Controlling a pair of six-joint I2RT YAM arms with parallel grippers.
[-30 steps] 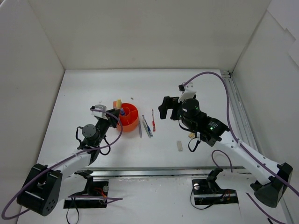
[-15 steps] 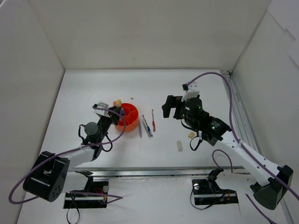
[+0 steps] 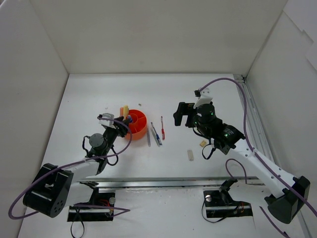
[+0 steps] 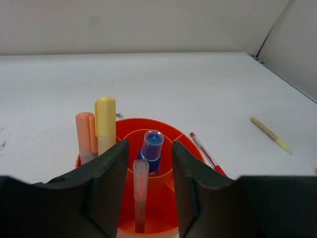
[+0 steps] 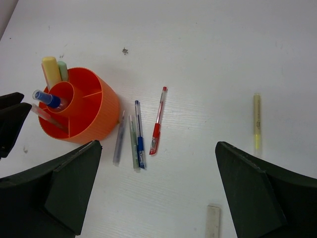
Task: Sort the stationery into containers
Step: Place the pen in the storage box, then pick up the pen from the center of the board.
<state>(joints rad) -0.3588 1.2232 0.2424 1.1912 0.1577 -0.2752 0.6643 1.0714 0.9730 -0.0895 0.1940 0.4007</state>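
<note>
The orange-red divided bowl [image 3: 137, 124] [image 4: 185, 143] [image 5: 91, 116] holds a yellow marker [image 4: 105, 121], a peach marker [image 4: 84, 131], a blue-white marker [image 4: 151, 146] and a thin red pen [image 4: 140, 191]. My left gripper [image 3: 122, 124] [image 4: 147, 148] straddles that red pen at the bowl's near side, open, with a gap on the pen's right. My right gripper [image 3: 179, 114] [image 5: 157, 146] hangs wide open and empty above loose stationery: a red pen [image 5: 157, 121], a blue pen [image 5: 139, 134], a clear pen [image 5: 132, 144] and a grey pen [image 5: 118, 141].
A thin yellow highlighter [image 5: 256, 121] [image 4: 270, 134] lies right of the pens. A beige eraser [image 3: 190, 155] [image 5: 213, 220] and a smaller beige block [image 3: 202, 143] lie under the right arm. A metal rail [image 3: 255, 129] runs along the table's right side.
The left jaws have parted from the red pen, which now stands in the bowl. The left arm shifted slightly; the right gripper edged a little right.
</note>
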